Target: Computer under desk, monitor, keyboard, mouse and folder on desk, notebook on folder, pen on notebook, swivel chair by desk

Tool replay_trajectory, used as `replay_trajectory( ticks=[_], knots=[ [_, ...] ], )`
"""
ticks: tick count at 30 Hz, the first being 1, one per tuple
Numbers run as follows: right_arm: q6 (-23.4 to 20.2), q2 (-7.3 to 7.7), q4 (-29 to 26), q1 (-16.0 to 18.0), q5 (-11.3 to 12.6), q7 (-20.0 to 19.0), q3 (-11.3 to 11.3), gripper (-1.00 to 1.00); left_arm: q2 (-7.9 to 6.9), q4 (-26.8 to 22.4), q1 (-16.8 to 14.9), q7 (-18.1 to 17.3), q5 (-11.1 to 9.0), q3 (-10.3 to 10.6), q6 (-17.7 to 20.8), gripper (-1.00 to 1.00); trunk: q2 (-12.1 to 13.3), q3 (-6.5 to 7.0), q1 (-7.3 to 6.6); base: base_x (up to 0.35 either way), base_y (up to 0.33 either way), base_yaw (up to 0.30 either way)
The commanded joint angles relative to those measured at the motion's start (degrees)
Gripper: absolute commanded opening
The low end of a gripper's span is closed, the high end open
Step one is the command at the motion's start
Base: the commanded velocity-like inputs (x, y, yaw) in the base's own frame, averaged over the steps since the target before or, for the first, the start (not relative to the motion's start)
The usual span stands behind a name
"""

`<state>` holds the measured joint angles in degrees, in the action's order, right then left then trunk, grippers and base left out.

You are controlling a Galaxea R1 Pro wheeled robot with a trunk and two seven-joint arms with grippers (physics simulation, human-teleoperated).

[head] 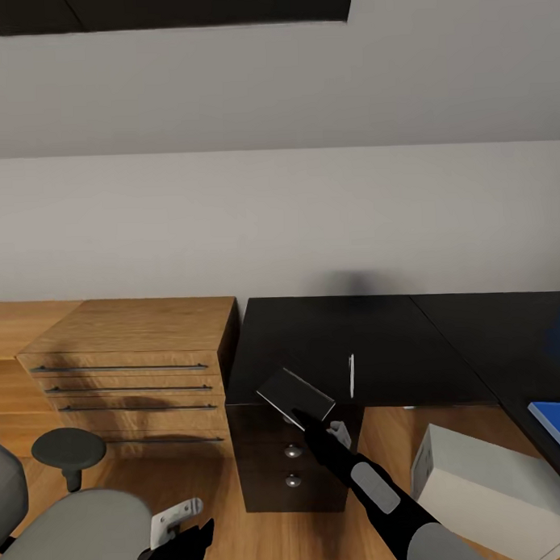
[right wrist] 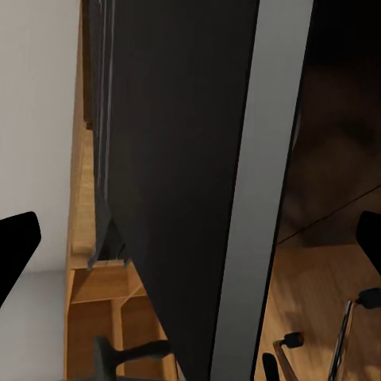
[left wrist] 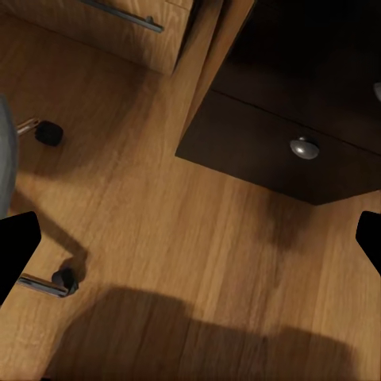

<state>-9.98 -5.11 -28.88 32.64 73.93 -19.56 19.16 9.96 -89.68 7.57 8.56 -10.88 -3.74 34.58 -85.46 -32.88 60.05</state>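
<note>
Head view: right gripper open at the folder at mid-frame, over the desk edge.
Risky: tilted folder could slip off that edge, or knock the pen.

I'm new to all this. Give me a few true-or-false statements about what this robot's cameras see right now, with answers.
1. The right gripper is open at a thin flat grey folder over the black L-shaped desk. True.
2. A slim white pen lies on the desk. True.
3. The bright blue notebook sits on the grey swivel chair. False: it lies on the desk's right side.
4. The light grey tower computer stands on the desk. False: it sits on the wooden floor.
</note>
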Motion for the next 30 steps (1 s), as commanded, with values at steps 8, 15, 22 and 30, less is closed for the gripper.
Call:
replay_trajectory(
  ticks=[8,15,22,30],
  knots=[
    [3.6,0.09,0.0,0.1,0.6,-0.9,0.1,1.00,0.03,0.1,0.0,0.4,-0.6,0.0,0.2,1.00,0.0,-0.04,0.00,0.000,0.000,0.000],
    [6.3,0.10,0.1,0.1,0.6,-1.9,0.1,1.00,0.03,0.1,0.0,0.4,-0.6,0.0,0.2,1.00,0.0,-0.04,0.00,0.000,0.000,0.000],
    [6.5,0.10,0.1,0.1,0.2,-2.0,0.2,-1.00,0.03,0.1,0.0,0.4,-0.6,0.0,0.2,1.00,0.0,-0.04,0.00,0.000,0.000,0.000],
    [6.5,0.10,0.1,0.1,-0.4,-2.0,0.2,-1.00,0.03,0.1,0.0,0.4,-0.6,0.0,0.2,1.00,0.0,-0.04,0.00,0.000,0.000,0.000]
  ],
)
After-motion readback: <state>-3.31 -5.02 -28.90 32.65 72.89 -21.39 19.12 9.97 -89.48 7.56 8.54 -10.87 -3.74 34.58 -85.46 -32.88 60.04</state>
